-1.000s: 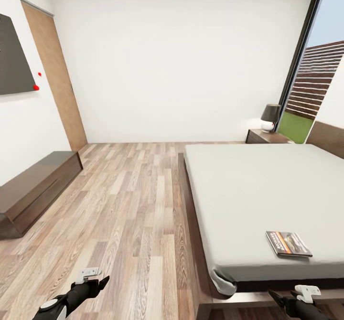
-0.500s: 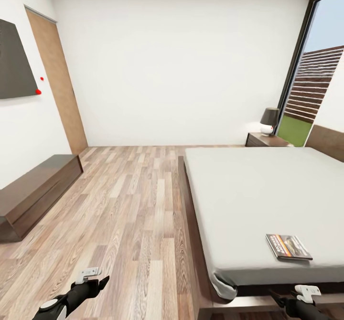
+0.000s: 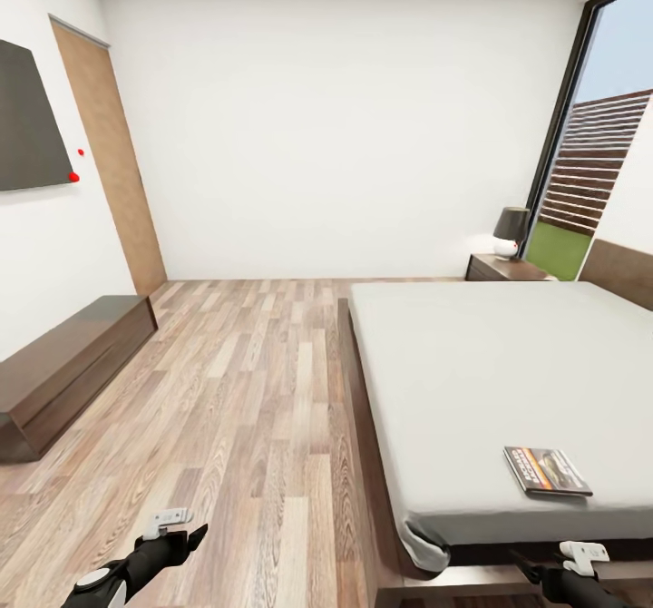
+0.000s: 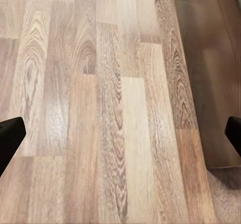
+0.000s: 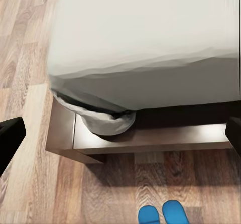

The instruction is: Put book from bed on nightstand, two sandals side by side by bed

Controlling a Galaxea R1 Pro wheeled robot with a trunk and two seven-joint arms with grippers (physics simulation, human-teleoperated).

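Observation:
The book [image 3: 547,471] lies flat on the pale grey mattress of the bed [image 3: 472,354], near its foot-end corner. A dark nightstand [image 3: 506,268] stands beside the headboard at the far side. The two blue sandals [image 5: 148,216] [image 5: 174,213] lie close together on the floor beside the bed's near long side. My right gripper [image 3: 533,568] [image 5: 120,133] hangs open over that bed corner, above the sandals. My left gripper [image 3: 186,537] [image 4: 120,133] is open over bare wood floor. Neither holds anything.
A black lamp [image 3: 511,230] sits on the nightstand. A long dark TV bench [image 3: 63,367] runs along the left wall under a black TV [image 3: 27,122]. A wooden door [image 3: 113,163] is at the back left, a tall window [image 3: 599,163] at the right. Plank floor [image 3: 254,390] stretches between bench and bed.
The whole head view has shifted down slightly, so the camera moved. The book, the bed and both grippers keep their places.

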